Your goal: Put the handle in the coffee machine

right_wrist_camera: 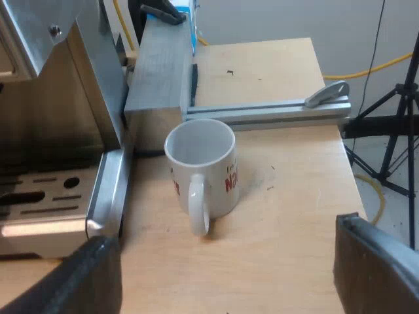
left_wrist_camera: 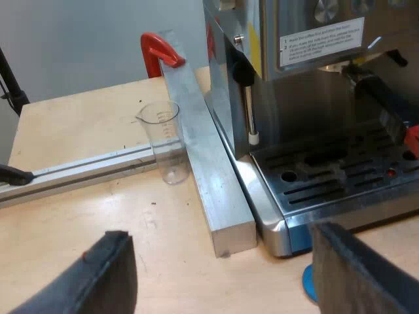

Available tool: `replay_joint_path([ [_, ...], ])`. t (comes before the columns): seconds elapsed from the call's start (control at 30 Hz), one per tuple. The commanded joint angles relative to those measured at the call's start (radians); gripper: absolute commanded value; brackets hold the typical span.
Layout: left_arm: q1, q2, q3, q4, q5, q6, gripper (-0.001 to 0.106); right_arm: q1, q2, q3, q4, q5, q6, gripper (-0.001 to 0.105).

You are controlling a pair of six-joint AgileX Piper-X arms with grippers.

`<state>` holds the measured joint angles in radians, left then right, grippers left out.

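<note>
Viewing through the left wrist camera, I see the left gripper (left_wrist_camera: pixel 221 230) with its two fingers spread wide and nothing held between them. It hovers over the wooden table (left_wrist_camera: pixel 85 124), short of the espresso machine (left_wrist_camera: pixel 308 98).

The metal holder (left_wrist_camera: pixel 383 98) is at the machine's front, above the drip tray (left_wrist_camera: pixel 327 173). Its dark handle slants outward and its red end (left_wrist_camera: pixel 412 136) shows at the tip. It appears to be seated in the machine, but the joint lies in shadow and I cannot confirm the lock.

A measuring glass (left_wrist_camera: pixel 167 140) stands upright just beside an aluminium bar (left_wrist_camera: pixel 203 150) that runs along the machine's side. A red clamp (left_wrist_camera: pixel 160 52) sits at the bar's far end. A blue rounded edge (left_wrist_camera: pixel 308 282), possibly the tamper, shows near the tray's corner.

In the right wrist view, the right gripper (right_wrist_camera: pixel 226 229) is likewise fully open and empty. A white mug (right_wrist_camera: pixel 203 170) with red lettering stands upright on the table, near the machine's tray corner but apart from it.
</note>
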<state>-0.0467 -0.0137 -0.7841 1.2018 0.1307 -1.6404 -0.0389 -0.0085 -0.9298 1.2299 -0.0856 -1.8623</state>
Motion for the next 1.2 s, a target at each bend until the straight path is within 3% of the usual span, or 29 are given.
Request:
replay_joint_path([
  [0.03, -0.005, -0.140, 0.026, -0.017, 0.000, -0.001, 0.060, -0.005, -0.046, 0.011, -0.040, -0.010, 0.011, 0.069],
  [0.17, -0.005, -0.140, 0.081, -0.071, 0.000, -0.012, 0.060, -0.005, -0.046, 0.036, -0.062, -0.010, 0.035, 0.069],
  [0.23, -0.005, -0.140, 0.112, -0.102, 0.000, -0.012, 0.060, -0.005, -0.046, 0.092, -0.074, -0.010, 0.081, 0.069],
  [0.7, -0.005, -0.138, 0.226, -0.115, 0.000, -0.010, 0.060, -0.005, -0.044, 0.306, -0.089, -0.010, 0.081, 0.069],
  [1.2, -0.005, -0.138, 0.238, -0.113, 0.000, -0.010, 0.060, -0.005, -0.042, 0.366, -0.113, -0.010, 0.088, 0.069],
])
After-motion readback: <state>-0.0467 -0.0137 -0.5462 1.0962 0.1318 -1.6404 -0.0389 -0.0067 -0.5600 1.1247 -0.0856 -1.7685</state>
